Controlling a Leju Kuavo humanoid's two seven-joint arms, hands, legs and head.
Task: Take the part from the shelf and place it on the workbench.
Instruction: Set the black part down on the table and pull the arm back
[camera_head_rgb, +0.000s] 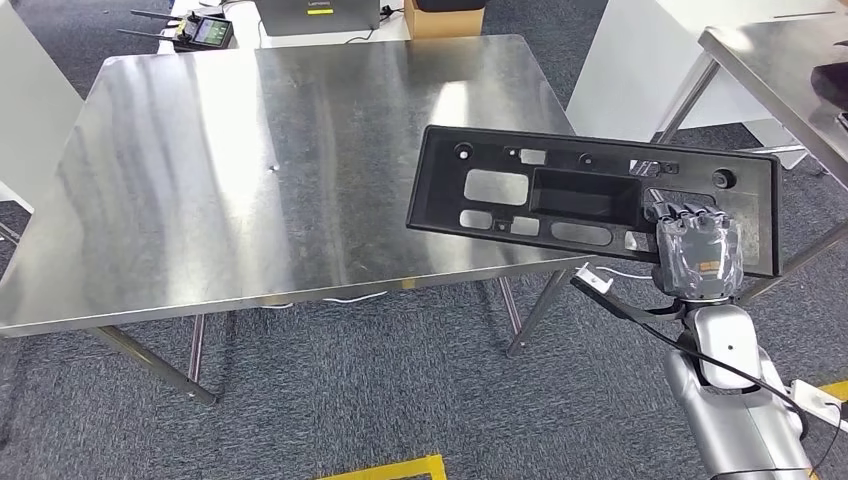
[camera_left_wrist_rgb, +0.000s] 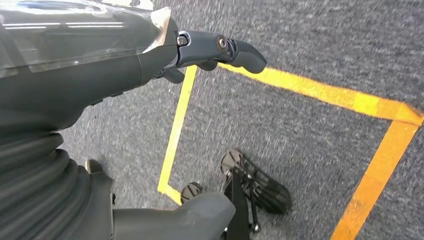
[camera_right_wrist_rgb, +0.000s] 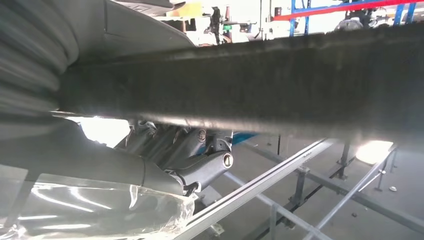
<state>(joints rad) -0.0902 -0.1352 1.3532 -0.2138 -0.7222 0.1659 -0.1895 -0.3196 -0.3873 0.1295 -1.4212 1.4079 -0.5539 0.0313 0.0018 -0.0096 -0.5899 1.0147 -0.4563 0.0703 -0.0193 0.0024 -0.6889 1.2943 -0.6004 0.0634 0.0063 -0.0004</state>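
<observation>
The part (camera_head_rgb: 600, 200) is gripped at its near right edge by the right hand (camera_head_rgb: 697, 252) and held over the workbench's (camera_head_rgb: 250, 170) right corner, long axis running left-right; most bare surface lies leftward. The left hand (camera_left_wrist_rgb: 200, 55) hangs empty, fingers loosely apart

The right hand (camera_right_wrist_rgb: 190, 165) grips the black part (camera_right_wrist_rgb: 280, 85) along its edge.

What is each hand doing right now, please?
Left hand: hanging over the carpet, holding nothing; open.
Right hand: holding the black plastic part over the workbench edge.
</observation>
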